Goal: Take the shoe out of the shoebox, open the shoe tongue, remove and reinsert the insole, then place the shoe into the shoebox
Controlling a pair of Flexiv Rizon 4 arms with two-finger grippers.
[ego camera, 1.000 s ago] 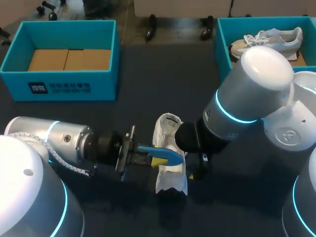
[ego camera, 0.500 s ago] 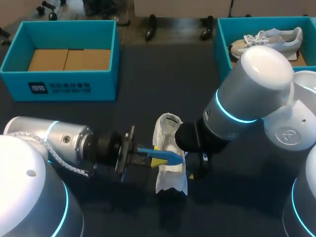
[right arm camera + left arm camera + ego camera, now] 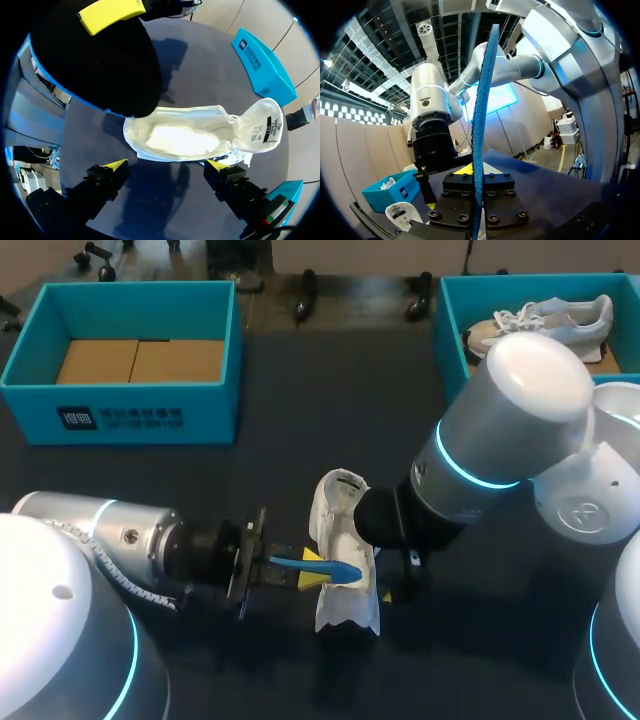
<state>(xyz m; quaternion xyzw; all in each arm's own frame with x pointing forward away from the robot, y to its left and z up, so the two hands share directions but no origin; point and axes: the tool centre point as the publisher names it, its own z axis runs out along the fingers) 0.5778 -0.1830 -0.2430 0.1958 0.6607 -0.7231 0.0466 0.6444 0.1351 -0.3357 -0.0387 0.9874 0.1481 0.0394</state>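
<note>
a dark table (image 3: 330, 390) carries a teal shoebox (image 3: 130, 410) at its far left corner, with brown cardboard (image 3: 140, 360) in the bottom; a second teal box (image 3: 450, 310) at the far right holds a pale sneaker (image 3: 550, 320); the white shoe (image 3: 340, 540) lies out on the table near the middle, well apart from both boxes, its mouth turned upward and the pale inside showing; the left gripper (image 3: 308, 572) sits just beside the shoe, clamped on the blue insole (image 3: 335, 568), which reaches over the shoe's mouth; in the left wrist view the insole (image 3: 480, 100) stands edge-on, pinched between the two finger blocks; the right gripper (image 3: 166, 164) hangs over the shoe (image 3: 185, 135) with its yellow-tipped fingers (image 3: 116, 164) spread wide and gripping nothing; from the head view its fingers are partly hidden under the arm.
</note>
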